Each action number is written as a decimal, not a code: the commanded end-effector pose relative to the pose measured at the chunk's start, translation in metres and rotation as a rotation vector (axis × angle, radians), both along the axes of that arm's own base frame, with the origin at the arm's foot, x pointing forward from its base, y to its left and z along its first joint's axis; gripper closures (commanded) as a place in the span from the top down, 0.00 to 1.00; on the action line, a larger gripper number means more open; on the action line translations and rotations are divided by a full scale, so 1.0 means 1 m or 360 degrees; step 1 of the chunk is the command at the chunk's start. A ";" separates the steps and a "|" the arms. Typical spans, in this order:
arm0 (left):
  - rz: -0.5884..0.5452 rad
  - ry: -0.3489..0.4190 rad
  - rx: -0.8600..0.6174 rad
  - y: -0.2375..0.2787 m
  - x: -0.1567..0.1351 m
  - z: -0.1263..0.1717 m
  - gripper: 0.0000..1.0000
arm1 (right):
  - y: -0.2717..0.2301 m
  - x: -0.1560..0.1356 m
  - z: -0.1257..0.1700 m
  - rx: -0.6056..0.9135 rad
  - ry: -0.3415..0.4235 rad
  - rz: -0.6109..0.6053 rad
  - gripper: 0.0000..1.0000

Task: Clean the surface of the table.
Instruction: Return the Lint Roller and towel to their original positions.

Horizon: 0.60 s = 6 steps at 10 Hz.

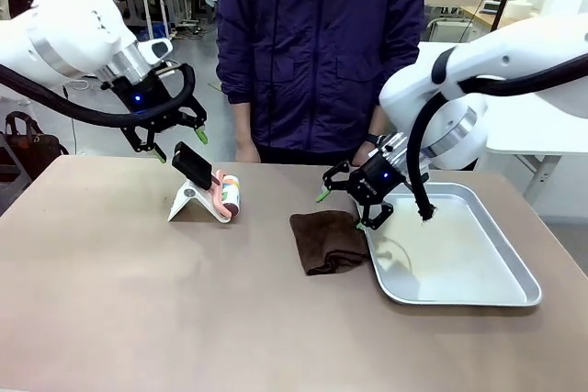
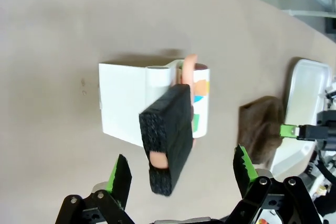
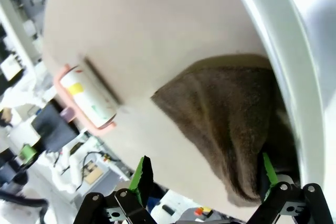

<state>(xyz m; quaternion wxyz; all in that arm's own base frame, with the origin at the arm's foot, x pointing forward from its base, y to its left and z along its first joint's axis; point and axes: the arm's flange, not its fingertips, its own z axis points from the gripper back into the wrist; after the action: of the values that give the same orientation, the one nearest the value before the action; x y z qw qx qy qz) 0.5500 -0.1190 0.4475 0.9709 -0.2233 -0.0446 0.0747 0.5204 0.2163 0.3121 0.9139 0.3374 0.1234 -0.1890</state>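
The taupe-brown table (image 1: 119, 291) carries a lint roller (image 1: 223, 195) with a black handle (image 1: 192, 165), leaning on a white stand (image 1: 188, 201). My left gripper (image 1: 181, 146) hangs open just above the handle, not touching it. In the left wrist view the handle (image 2: 168, 135) lies between my spread fingers (image 2: 119, 174) but farther down. A folded brown cloth (image 1: 327, 241) lies at the left rim of the silver tray (image 1: 464, 296). My right gripper (image 1: 342, 208) stands open right above the cloth's far edge. The right wrist view shows the cloth (image 3: 231, 119) under the open right gripper (image 3: 205, 171).
A person in a dark blue jacket (image 1: 317, 43) stands at the far edge, one hand (image 1: 246, 151) at the table's rim. Bare tabletop stretches along the front and left. The tray's rim (image 3: 278, 51) runs close beside the cloth.
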 end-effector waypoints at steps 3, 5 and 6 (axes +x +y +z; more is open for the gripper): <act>-0.0085 -0.0246 -0.0337 0.041 -0.052 0.016 1.00 | -0.053 -0.026 0.048 0.0366 -0.0152 0.0035 1.00; -0.0129 -0.0342 -0.0510 0.062 -0.077 0.021 1.00 | -0.083 -0.038 0.061 0.0514 -0.0209 0.0014 1.00; -0.0163 -0.0376 -0.0612 0.071 -0.088 0.022 1.00 | -0.100 -0.044 0.062 0.0636 -0.0200 0.0035 1.00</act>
<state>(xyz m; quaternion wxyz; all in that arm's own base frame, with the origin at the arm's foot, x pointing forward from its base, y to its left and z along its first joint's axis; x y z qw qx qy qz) 0.4777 -0.0573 0.4797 0.9167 -0.3765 -0.1305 0.0294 0.4897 0.1304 0.3837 0.8566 0.4841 0.1005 -0.1476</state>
